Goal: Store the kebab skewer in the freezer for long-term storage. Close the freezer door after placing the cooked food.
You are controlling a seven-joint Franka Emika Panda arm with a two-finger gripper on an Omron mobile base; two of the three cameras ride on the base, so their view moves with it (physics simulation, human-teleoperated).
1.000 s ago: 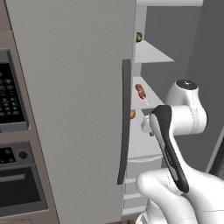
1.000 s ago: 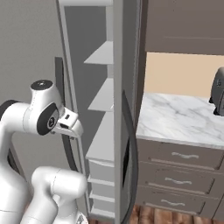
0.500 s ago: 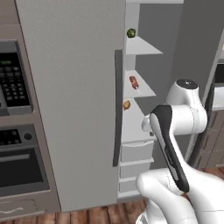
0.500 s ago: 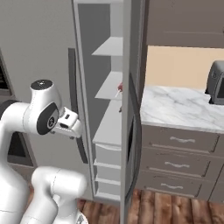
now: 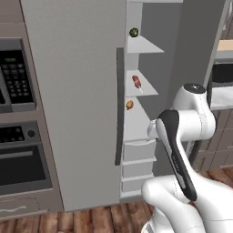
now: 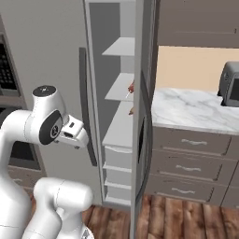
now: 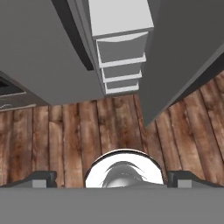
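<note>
The freezer (image 5: 136,123) stands open, its white shelves and drawers showing. The kebab skewer (image 5: 136,83) lies on a middle shelf; in the right base view the kebab skewer (image 6: 131,88) peeks out from behind the door's edge. The freezer door (image 6: 140,116) is swung wide open and seen edge-on, with its dark panel facing away from the shelves. My gripper (image 7: 113,178) is open and holds nothing. It points down at the wooden floor in front of the freezer drawers (image 7: 120,48), well back from the freezer door (image 7: 183,52).
A plain grey door (image 5: 73,91) with a dark bar handle (image 5: 119,104) is closed left of the shelves. Further left is a black oven (image 5: 18,159). A green item (image 5: 134,32) and a brown item (image 5: 129,105) sit on other shelves. Right of the freezer, a marble counter (image 6: 196,107) carries a toaster (image 6: 231,84).
The whole picture has shifted: the base has drawn back from the freezer, so more floor and counter show. The arm keeps its pose and the gripper stays open.
</note>
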